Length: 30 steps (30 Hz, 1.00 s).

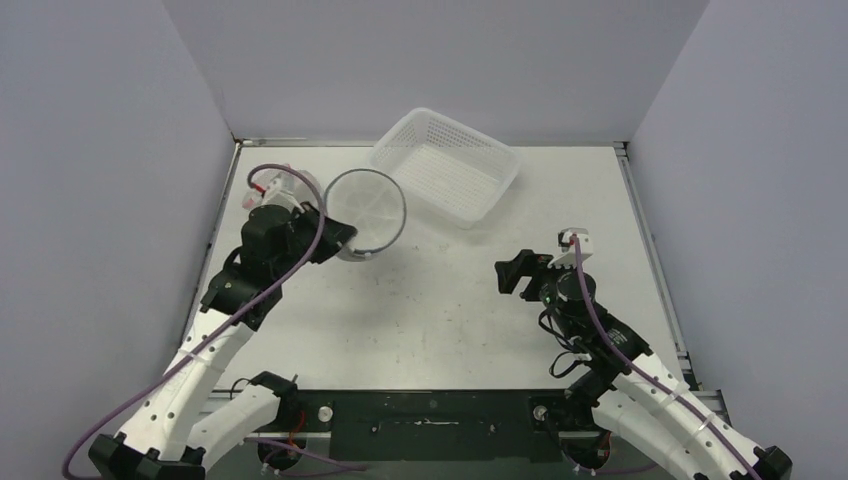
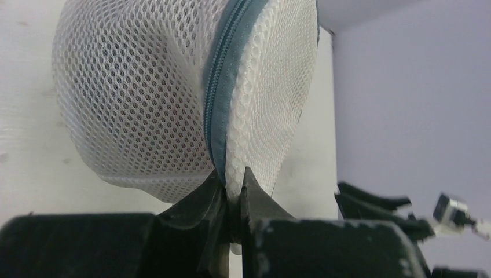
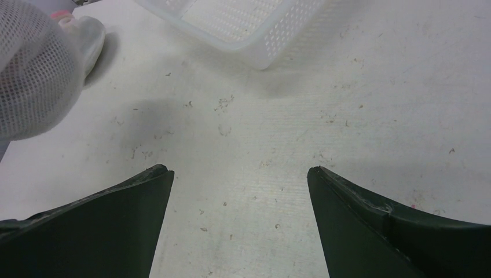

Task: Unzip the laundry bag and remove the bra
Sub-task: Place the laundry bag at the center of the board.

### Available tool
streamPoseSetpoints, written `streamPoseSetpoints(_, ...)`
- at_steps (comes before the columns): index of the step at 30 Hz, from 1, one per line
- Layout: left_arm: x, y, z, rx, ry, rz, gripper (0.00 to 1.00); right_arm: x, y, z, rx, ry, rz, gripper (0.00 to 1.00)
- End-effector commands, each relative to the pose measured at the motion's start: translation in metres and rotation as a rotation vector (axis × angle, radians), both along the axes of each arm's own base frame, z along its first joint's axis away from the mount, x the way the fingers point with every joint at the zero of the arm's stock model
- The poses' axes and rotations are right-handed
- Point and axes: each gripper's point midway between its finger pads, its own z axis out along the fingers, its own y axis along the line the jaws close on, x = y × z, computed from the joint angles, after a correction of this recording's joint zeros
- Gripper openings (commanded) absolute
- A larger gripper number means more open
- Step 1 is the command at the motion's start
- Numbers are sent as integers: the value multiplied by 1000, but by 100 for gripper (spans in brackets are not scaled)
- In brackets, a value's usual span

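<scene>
The laundry bag (image 1: 366, 210) is a round white mesh pouch with a grey zip (image 2: 223, 87) round its edge. My left gripper (image 1: 340, 246) is shut on the bag's rim beside the zip and holds it up roughly level at the table's left back. In the left wrist view the pinched mesh sits between the fingertips of that gripper (image 2: 233, 180). The zip looks shut along the part that shows. The bra is hidden; I see only mesh (image 2: 133, 98). My right gripper (image 1: 516, 274) is open and empty over bare table (image 3: 240, 174), to the right of the bag (image 3: 29, 75).
A white perforated plastic basket (image 1: 447, 165) stands tilted at the back centre, just right of the bag; its corner shows in the right wrist view (image 3: 231, 23). Grey walls close the table on the left, back and right.
</scene>
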Motion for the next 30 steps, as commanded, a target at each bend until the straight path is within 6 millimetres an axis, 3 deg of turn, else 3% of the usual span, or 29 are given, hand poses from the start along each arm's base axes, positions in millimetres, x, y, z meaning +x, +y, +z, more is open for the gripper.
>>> streamPoseSetpoints(1, -20, -77, 36, -74, -188, -412, 0, 8, -7, 28, 44, -16, -84, 90)
streamPoseSetpoints(3, -31, -96, 36, -139, -250, -517, 0, 9, -6, 27, 64, -3, -95, 90)
streamPoseSetpoints(6, -39, -108, 27, -231, -355, -578, 0, 8, -8, 27, 104, -4, -119, 90)
streamPoseSetpoints(12, -38, -119, -38, -310, -313, -584, 0, -1, 1, 24, 251, -54, -75, 90)
streamPoseSetpoints(14, -41, -122, -49, -362, -295, -583, 0, -3, 4, 19, 265, -55, -57, 90)
streamPoseSetpoints(20, -48, -122, -55, -312, -305, -550, 0, -3, 9, 5, 263, -47, -36, 90)
streamPoseSetpoints(22, -49, -124, -55, -292, -287, -561, 0, -4, 13, 9, 309, -72, -14, 90)
streamPoseSetpoints(30, -62, -125, -85, -294, -145, -581, 0, -15, 67, 0, 405, 7, 227, 93)
